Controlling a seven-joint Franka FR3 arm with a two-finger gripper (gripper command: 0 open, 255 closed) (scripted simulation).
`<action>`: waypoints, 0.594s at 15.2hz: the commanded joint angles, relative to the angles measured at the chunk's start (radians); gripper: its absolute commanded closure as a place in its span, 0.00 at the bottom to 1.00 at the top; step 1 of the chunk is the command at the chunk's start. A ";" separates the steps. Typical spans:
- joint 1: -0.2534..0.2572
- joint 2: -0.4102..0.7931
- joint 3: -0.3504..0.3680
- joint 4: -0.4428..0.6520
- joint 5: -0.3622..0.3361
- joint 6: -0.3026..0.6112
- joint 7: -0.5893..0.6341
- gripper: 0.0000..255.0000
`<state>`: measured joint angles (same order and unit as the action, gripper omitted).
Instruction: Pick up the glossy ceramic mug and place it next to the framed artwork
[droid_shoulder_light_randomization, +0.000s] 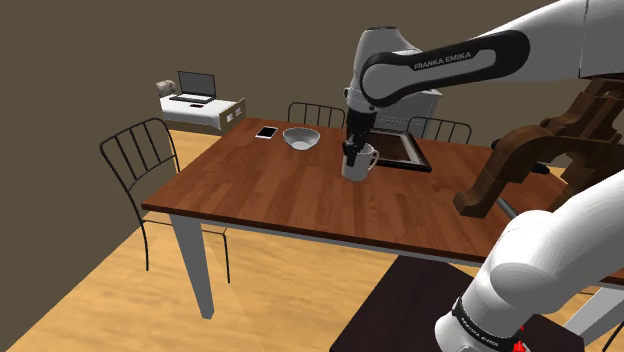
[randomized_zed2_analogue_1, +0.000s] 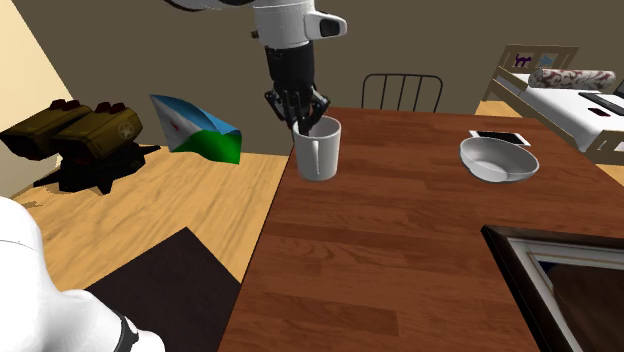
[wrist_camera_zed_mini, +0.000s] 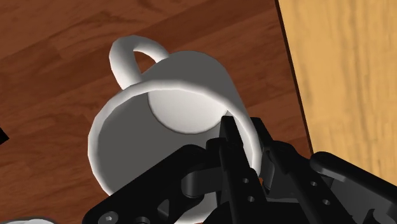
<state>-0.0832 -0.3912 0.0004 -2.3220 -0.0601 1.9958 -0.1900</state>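
A white mug (droid_shoulder_light_randomization: 358, 163) (randomized_zed2_analogue_1: 318, 150) is over the brown wooden table (droid_shoulder_light_randomization: 250, 190), close to one long edge. My black gripper (droid_shoulder_light_randomization: 352, 150) (randomized_zed2_analogue_1: 303, 122) (wrist_camera_zed_mini: 247, 137) comes down from above and is shut on the mug's rim, one finger inside the cup and one outside the wall. In the wrist view the mug (wrist_camera_zed_mini: 165, 114) shows its hollow, with the handle on the side away from the fingers. I cannot tell whether the mug's base touches the wood. The dark-framed artwork (droid_shoulder_light_randomization: 405, 150) (randomized_zed2_analogue_1: 520, 270) lies flat on the table just beyond the mug in the shoulder view.
A white bowl (droid_shoulder_light_randomization: 301, 138) (randomized_zed2_analogue_1: 497, 158) and a phone (droid_shoulder_light_randomization: 266, 132) (randomized_zed2_analogue_1: 498, 137) lie on the table. Wire chairs (droid_shoulder_light_randomization: 140, 160) (randomized_zed2_analogue_1: 400, 92) stand around it. A bed with a laptop (droid_shoulder_light_randomization: 195, 100) is behind. A flag (randomized_zed2_analogue_1: 195, 128) and an olive object (randomized_zed2_analogue_1: 80, 135) lie on the floor.
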 joint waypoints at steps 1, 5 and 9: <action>0.001 -0.007 0.001 0.021 0.001 -0.028 0.000 1.00; -0.008 0.007 -0.015 0.071 -0.003 -0.063 -0.024 1.00; -0.040 0.089 -0.076 0.147 -0.015 -0.052 -0.112 1.00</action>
<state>-0.1147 -0.3304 -0.0587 -2.2028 -0.0722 1.9417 -0.2764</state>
